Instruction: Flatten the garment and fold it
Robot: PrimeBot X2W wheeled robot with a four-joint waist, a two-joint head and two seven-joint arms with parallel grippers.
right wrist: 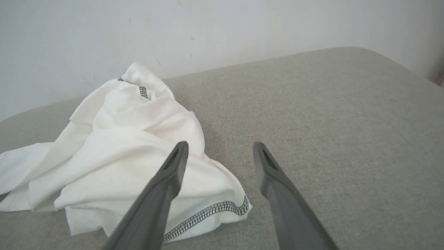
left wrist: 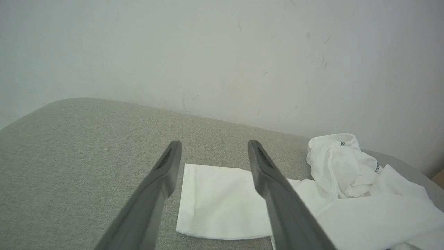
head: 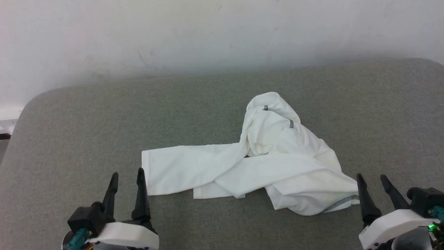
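Two sets of fingers stand spread and empty. Our left gripper (head: 127, 172) hovers near the bench's (head: 69, 121) front edge, just beside the flat left end of the garment (head: 277, 163), which lies crumpled mid-bench. Our right gripper (head: 371, 176) sits beside the stitched hem (head: 341, 203). We should pinch both ends low and draw them apart evenly.

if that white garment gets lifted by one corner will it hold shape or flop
Probably floppy: the garment lies in soft bunched folds, so a lifted corner would likely drape and drag the rest. It looks thin and light; its left end lies flat. Pushed, it would likely wrinkle rather than slide on the textured grey surface.
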